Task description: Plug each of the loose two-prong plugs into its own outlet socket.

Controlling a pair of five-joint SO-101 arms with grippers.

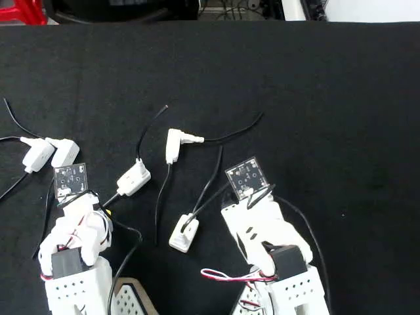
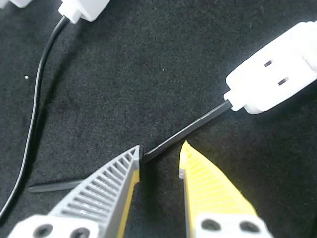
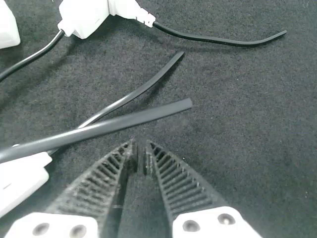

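Observation:
A white outlet socket [image 2: 272, 82] with two slots lies face up on the black cloth, its black cord [image 2: 188, 131] running back between the fingers of my left gripper [image 2: 161, 147]. That gripper is open and straddles the cord without pinching it. In the high view the same socket [image 1: 134, 177] sits just ahead of the left arm [image 1: 75, 230]. My right gripper [image 3: 140, 145] is shut with nothing in it, just behind a loose black cord end [image 3: 124, 121]. Beyond it, a two-prong plug [image 3: 131, 7] sits in a white socket [image 3: 84, 17]. Another white piece [image 1: 184, 233] lies beside the right arm [image 1: 262, 223].
Two more white pieces [image 1: 38, 152] [image 1: 64, 152] lie side by side at the far left with thin cords trailing off. Cords curl across the middle of the black cloth [image 1: 315, 98]. The far and right parts of the cloth hold nothing.

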